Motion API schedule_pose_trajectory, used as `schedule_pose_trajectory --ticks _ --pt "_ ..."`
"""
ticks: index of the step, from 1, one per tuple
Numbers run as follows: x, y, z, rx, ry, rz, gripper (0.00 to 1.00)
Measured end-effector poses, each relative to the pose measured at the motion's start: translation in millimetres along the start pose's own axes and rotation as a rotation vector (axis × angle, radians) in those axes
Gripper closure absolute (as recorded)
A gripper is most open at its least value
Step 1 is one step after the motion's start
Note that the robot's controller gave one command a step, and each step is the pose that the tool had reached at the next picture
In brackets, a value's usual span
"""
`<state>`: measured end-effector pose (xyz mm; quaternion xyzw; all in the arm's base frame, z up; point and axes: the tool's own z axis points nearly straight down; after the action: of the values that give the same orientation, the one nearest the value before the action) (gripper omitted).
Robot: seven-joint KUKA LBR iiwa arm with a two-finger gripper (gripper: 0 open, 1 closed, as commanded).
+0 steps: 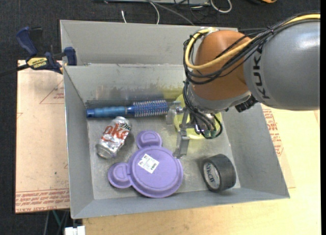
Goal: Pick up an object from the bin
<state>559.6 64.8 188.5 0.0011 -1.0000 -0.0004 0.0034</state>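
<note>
End effector (181,142) sits low in the bin, centre-right of frame, its tip at the upper right rim of the purple mouse-eared lid (153,170). Wide or narrow: cannot tell. Nothing seen held. A yellow-green item (178,123) lies partly hidden under the wrist.

Judged step: approach, grasp not yet made. Next move needs a firm choice between these two, then a straight lift.

Black tape roll (219,174) is near, lower right. Blue hairbrush (130,110) and crushed soda can (114,137) lie left. Bin walls (76,127) are well apart.

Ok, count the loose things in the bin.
5: blue hairbrush at the back, crushed can at left, purple mouse-eared plate front centre, black tape roll front right, yellow thing under the arm, which may hide more.
</note>
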Motion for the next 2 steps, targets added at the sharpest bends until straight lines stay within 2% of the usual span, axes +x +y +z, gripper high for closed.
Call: schedule_pose_trajectory --ticks 1,2 --pt "-1.7 -0.5 -4.2 0.000 -0.007 0.002 0.00" --pt "-54.9 -104.7 121.2 0.000 -0.007 0.043 0.00"
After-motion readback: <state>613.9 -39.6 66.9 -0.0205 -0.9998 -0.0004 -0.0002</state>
